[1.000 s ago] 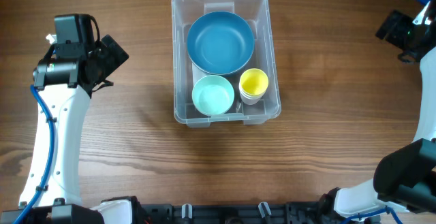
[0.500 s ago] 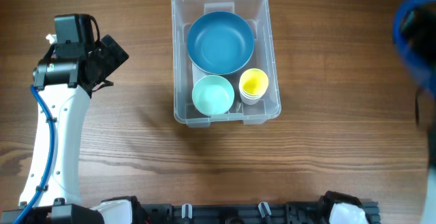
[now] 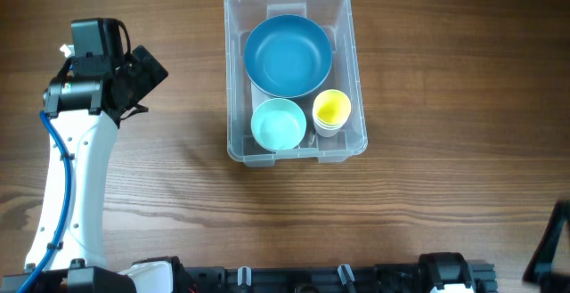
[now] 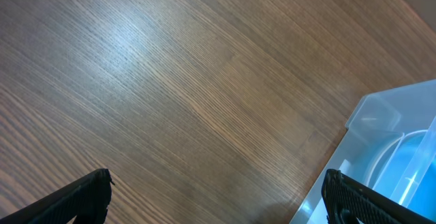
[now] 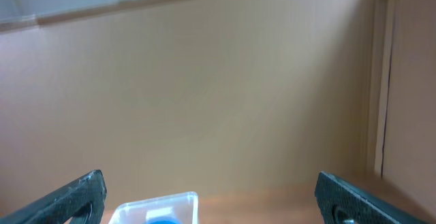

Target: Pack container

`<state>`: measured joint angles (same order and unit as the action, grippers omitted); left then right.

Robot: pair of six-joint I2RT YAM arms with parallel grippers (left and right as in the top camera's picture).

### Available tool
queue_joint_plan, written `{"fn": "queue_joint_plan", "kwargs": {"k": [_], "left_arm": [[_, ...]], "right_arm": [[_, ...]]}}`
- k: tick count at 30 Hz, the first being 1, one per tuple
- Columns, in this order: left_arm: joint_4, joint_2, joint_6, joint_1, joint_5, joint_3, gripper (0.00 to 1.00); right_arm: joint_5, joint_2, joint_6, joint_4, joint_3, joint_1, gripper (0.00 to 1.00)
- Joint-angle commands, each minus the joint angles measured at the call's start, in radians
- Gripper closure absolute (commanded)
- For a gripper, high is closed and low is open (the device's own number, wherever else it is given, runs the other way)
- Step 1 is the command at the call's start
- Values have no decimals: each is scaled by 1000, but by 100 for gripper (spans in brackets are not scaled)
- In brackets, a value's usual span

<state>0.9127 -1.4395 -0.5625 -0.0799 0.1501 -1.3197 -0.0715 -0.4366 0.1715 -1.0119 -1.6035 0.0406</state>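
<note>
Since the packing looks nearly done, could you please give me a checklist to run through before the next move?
1. Container upright on table: ok.
2. Blue bowl, mint bowl and yellow cup inside container: ok.
3. Left gripper open, empty, beside container: ok.
4. Right gripper open, empty, away from container: ok.
5. More items to pack: none in view, cannot tell.
</note>
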Motion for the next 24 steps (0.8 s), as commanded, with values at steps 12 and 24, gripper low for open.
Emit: {"fn": "queue_joint_plan", "kwargs": {"k": [12, 24], "left_arm": [[-2, 13, 12, -3, 12, -21, 0], [-2, 13, 12, -3, 12, -21, 0]], "right_arm": [[1, 185, -88, 520, 683, 24, 0], [185, 344, -91, 1291, 1418, 26, 0]]}}
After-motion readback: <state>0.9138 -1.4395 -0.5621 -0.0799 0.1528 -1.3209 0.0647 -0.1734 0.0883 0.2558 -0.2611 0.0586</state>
